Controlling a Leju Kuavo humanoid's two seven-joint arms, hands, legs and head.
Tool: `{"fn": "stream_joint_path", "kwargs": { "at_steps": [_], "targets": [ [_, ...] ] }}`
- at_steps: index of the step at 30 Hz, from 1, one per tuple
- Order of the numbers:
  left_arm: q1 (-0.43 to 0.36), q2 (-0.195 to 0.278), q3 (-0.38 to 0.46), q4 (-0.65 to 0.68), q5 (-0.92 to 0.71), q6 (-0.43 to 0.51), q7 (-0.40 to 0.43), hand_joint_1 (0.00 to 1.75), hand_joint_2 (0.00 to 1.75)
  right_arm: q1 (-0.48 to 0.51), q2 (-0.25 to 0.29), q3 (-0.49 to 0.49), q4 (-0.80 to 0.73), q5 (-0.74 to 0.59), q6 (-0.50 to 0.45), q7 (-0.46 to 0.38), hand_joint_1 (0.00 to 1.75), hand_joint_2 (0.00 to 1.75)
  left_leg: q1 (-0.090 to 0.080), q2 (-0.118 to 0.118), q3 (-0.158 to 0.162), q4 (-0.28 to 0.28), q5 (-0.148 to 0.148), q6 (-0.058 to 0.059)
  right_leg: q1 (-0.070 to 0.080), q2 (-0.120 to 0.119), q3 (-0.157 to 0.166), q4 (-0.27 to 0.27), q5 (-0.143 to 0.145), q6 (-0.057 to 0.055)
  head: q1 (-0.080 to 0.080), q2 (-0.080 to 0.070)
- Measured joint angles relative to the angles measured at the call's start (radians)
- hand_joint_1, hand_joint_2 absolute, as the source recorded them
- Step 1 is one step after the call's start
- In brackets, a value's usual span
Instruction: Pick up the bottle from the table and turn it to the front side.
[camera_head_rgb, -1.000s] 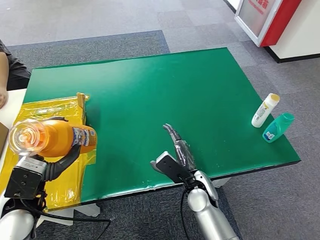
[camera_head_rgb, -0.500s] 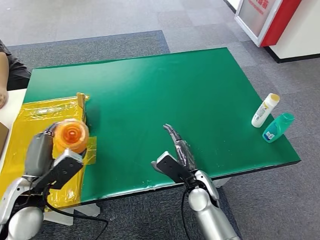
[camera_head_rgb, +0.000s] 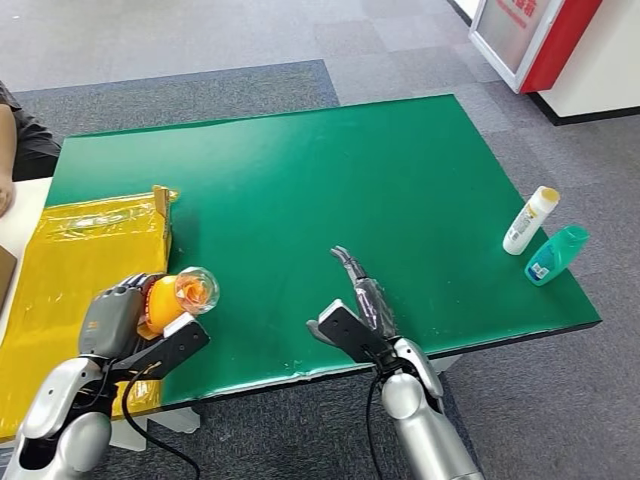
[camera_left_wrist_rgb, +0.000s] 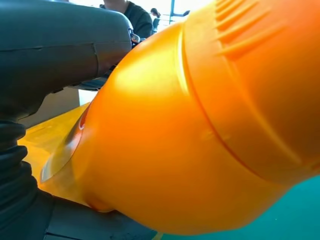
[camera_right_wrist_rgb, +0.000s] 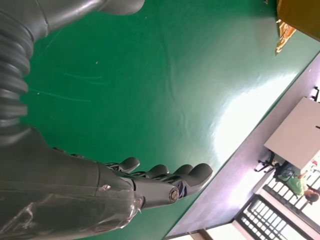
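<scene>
1. Head view: left hand (camera_head_rgb: 113, 322) grips the orange bottle (camera_head_rgb: 170, 299) above the yellow sheet (camera_head_rgb: 68, 260), clear end pointing over the green table (camera_head_rgb: 340, 190).
2. Right hand (camera_head_rgb: 356, 310) hovers over the table, fingers (camera_right_wrist_rgb: 166, 175) extended and apart, holding nothing.

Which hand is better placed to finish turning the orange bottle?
Left. The left hand already grips the orange bottle near the table's front edge; the right hand hovers open, apart from it.

A green table (camera_head_rgb: 362, 190) stands on a grey carpet floor (camera_head_rgb: 189, 40). At 1 o'clock is a white cabinet with red edge (camera_head_rgb: 540, 40). At 9 o'clock a yellow sheet (camera_head_rgb: 68, 250) covers the table's end. Bright light reflects on the green top.
</scene>
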Motion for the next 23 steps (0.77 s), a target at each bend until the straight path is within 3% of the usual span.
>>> {"fn": "stream_joint_path", "kwargs": {
  "at_steps": [8,14,23],
  "targets": [
    [-0.025,-0.007,0.001,0.044,-0.126,0.025,0.031,1.75,1.75,-0.002,0.001,0.0,0.001,0.002,0.011,0.0,0.0,1.75,0.0,0.0,0.0,0.0,0.0,0.0,0.0,0.0,0.0,0.0,0.0,0.0,0.0,0.0],
    [-0.054,-0.038,0.033,0.101,-0.269,0.151,0.004,1.75,1.75,-0.014,0.007,0.003,0.012,0.007,0.013,0.002,0.0,1.75,0.0,0.0,0.0,0.0,0.0,0.0,0.0,0.0,0.001,0.0,0.0,0.0,0.0,0.0],
    [-0.064,-0.061,0.05,0.134,-0.299,0.189,-0.002,1.72,1.75,-0.02,0.011,0.004,0.019,0.008,0.013,0.003,0.0,1.75,0.0,0.0,0.0,0.0,0.0,0.0,0.0,0.0,0.0,0.0,0.0,0.0,0.0,0.0]
  ]
}}
